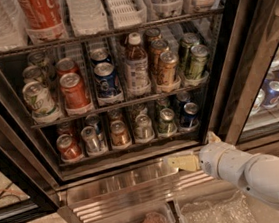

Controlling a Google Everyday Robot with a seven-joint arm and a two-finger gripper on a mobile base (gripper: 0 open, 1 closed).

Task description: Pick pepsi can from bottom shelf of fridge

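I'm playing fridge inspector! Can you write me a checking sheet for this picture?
Surface: bottom shelf, a wire rack in the fridge, holding rows of cans.
Job's things: pepsi can upright at the front row's right end, untouched.
Clutter: five other cans to its left; more cans and a bottle on the shelf above.
Gripper: gripper low, before the steel base, below the shelf, touching no can.
Cables: orange and black cables on the floor, far left.
Surroundings: two clear bins below; another cooler at right.
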